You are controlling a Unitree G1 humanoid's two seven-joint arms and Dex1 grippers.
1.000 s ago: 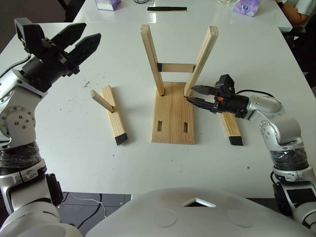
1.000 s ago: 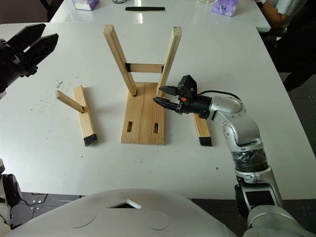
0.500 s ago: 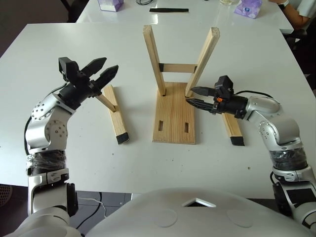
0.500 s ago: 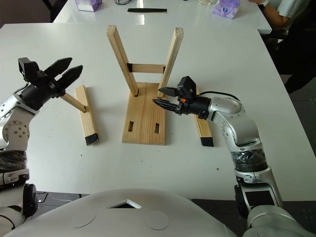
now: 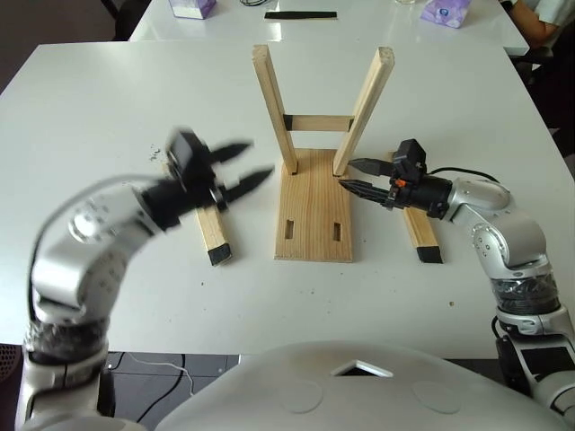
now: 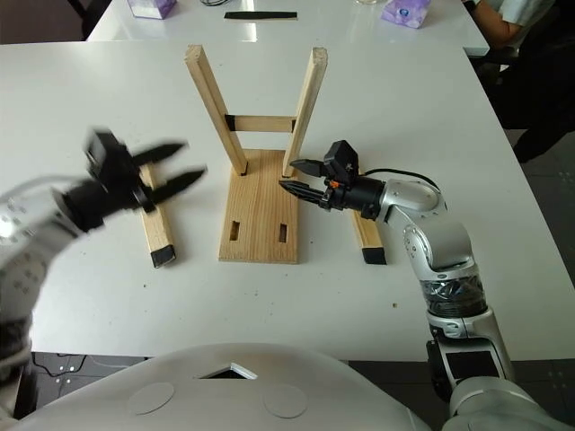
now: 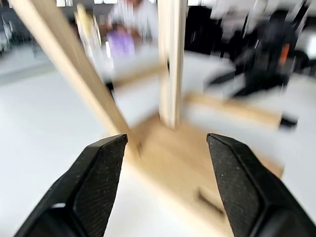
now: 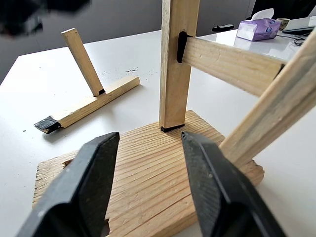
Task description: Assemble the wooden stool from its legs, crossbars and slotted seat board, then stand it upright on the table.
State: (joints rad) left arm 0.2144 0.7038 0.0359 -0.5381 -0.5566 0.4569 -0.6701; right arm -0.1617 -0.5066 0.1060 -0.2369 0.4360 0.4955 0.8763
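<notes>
the seat board (image 5: pixel 314 215) is pale, unpainted wood with clear lengthwise grain, matt, and a little ragged along one edge in the right wrist view. the standing legs (image 5: pixel 272 103) and the crossbar (image 5: pixel 320 123) between them are the same bare light wood, planed smooth, with dark marks at the joints. the loose leg piece (image 5: pixel 212 224) is also bare wood and ends in a matt black cap (image 5: pixel 218 256). the table (image 5: pixel 99 99) is white and smooth with a slight sheen. the left gripper (image 5: pixel 259 159) and right gripper (image 5: pixel 349 174) look like matt black plastic, and their pads (image 7: pixel 101 182) have a fine, grainy texture. the right arm's shell (image 5: pixel 503 238) is smooth silver-grey with a faint gloss.
</notes>
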